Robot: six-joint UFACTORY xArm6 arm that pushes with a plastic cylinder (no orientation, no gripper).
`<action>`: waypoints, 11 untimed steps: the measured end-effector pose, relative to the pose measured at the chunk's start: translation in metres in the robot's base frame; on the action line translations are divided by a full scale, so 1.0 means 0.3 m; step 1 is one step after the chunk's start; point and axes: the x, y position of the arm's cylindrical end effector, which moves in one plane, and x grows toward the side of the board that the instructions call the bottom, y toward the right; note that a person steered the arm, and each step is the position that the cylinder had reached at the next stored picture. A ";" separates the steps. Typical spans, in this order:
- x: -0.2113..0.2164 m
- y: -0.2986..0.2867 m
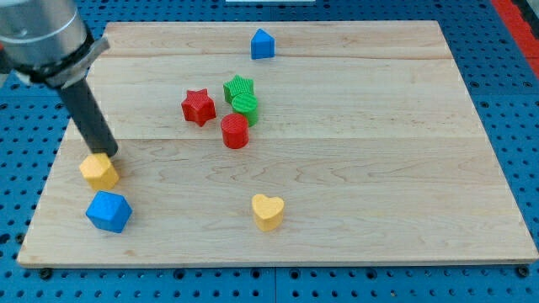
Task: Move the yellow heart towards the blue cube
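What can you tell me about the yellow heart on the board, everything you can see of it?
The yellow heart is a small, chunky block with a pale yellow top face and darker yellow sides, matte, perhaps painted wood or plastic. It lies flat on the wooden board, heart face up, lobes toward the view's top, near the view's bottom edge, slightly left of centre. Nothing touches it. The blue cube sits well off to its left, and my tip is over there too, by the yellow hexagonal block.

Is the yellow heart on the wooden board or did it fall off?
On. The yellow heart sits on the wooden board near the view's bottom edge, apart from the blue cube and my tip.
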 end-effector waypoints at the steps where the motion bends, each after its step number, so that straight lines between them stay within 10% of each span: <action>1: 0.015 0.130; 4: 0.144 0.869; 7: 0.251 0.406; 11: 0.367 0.332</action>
